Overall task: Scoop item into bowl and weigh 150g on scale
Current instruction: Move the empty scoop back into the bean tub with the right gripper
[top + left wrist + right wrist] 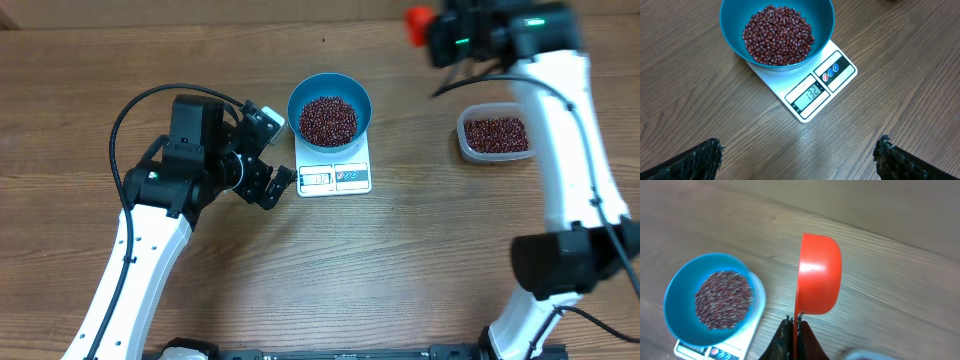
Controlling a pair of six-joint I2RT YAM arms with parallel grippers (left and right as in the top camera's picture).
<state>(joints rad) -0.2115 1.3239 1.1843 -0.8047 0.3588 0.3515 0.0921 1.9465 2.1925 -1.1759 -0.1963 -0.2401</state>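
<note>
Black-fingered and spread wide with nothing held, the left gripper [797, 150] sits left of centre overhead, just beside the white scale [810, 86], whose display reads 132; its button marks are unreadable. On it stands the blue bowl [732, 25] of beans [777, 35]. At upper right the right gripper [796, 325] is clamped on the red scoop [819, 275], handle running down the wrist frame. More beans seem needed: the clear tub [463, 135] lies below-right of the scoop, nearer the right arm.
</note>
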